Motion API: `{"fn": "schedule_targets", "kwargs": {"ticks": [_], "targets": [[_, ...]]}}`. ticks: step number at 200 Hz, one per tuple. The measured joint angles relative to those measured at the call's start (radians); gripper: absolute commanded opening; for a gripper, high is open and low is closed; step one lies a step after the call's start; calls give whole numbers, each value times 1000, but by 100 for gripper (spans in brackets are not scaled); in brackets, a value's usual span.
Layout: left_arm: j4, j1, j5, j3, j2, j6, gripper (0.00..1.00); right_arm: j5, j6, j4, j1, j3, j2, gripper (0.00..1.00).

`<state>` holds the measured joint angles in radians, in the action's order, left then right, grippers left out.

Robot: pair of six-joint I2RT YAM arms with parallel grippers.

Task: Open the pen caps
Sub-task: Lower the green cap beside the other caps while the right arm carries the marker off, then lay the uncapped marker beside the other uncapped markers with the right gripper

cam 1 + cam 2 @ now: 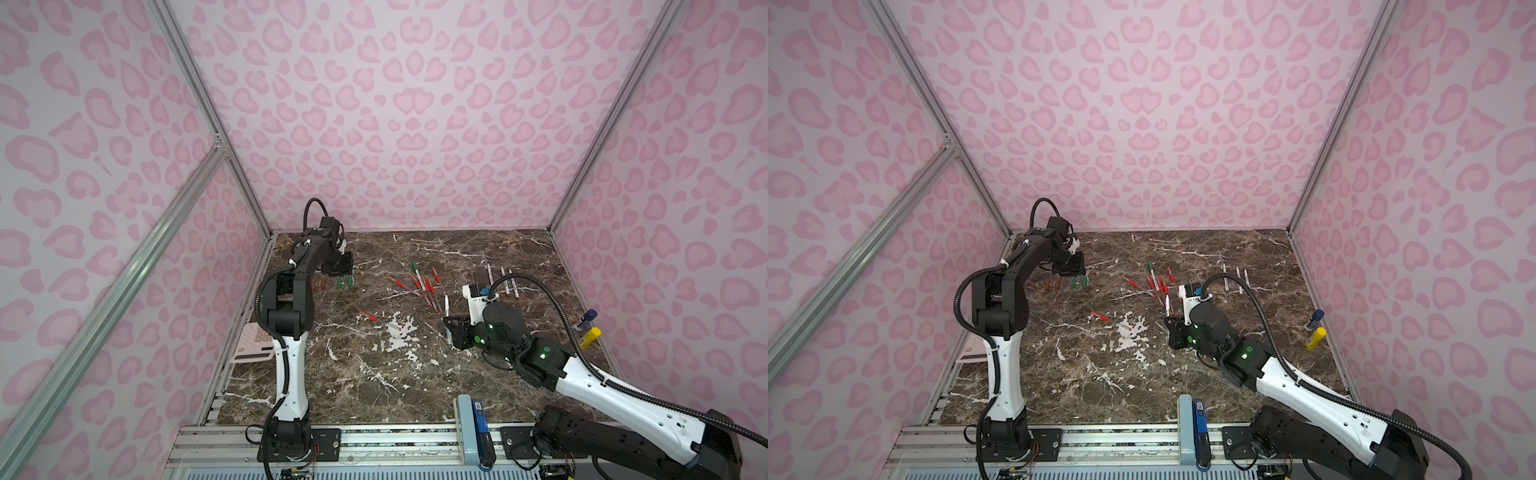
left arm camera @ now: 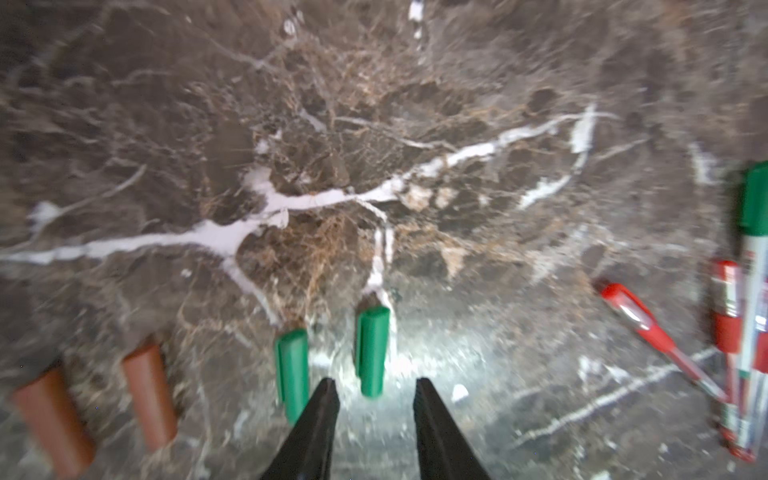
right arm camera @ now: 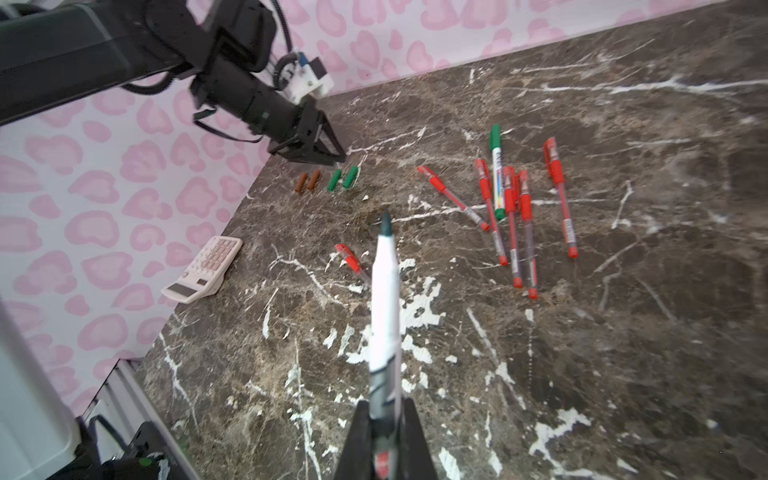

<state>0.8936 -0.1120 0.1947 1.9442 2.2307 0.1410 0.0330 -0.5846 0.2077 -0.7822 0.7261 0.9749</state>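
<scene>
Notably, the left gripper (image 2: 375, 384) hung low over the far left of the brown, white-veined marble tabletop (image 3: 623, 332). Its jaws were parted with nothing clamped, and one end of a short green tapered plastic cap (image 2: 372, 351) lay loose between the tips. Beside it lay a second green cap (image 2: 293, 370) and two brown plastic caps (image 2: 149, 397), all four in a row and apart from one another. The right gripper (image 3: 386, 405) was closed on the rear of a thin white-barrelled pen (image 3: 384, 299), whose dark green tip was bare. Capped stock waited mid-table: a loose, partly overlapping fan of slim red-capped pens (image 3: 511, 224) with one green-capped white pen (image 3: 496, 170) among them, and a lone red-capped pen (image 3: 351, 259) lying apart from the fan. Judged from this, the caps are light, stiff and smooth, held on by friction only. Their taper would favour slipping, so the best hold is probably square across the wider open end. The barrels look thin and apt to roll or flex, so gripping close behind the cap should limit bending. The outermost pen of the fan seems easiest to take.
</scene>
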Motion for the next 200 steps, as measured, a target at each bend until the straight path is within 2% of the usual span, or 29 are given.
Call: {"fn": "schedule_targets", "kwargs": {"ticks": [27,75,94,100,164,200], "targets": [[-29,-17,39,-105,-183,14,50,11,39,43,80,46,24,0],[-117,-18,103,-423,-520,24,76,44,146,158,252,171,124,0],[-170,-19,120,-560,-660,24,93,69,195,197,325,229,192,0],[-195,-19,123,-613,-714,24,96,71,208,206,346,245,214,0],[-397,-3,111,-986,-1119,-29,99,109,336,302,501,455,477,0],[-491,85,142,-1106,-1253,-26,99,130,384,342,552,578,647,0]]}}
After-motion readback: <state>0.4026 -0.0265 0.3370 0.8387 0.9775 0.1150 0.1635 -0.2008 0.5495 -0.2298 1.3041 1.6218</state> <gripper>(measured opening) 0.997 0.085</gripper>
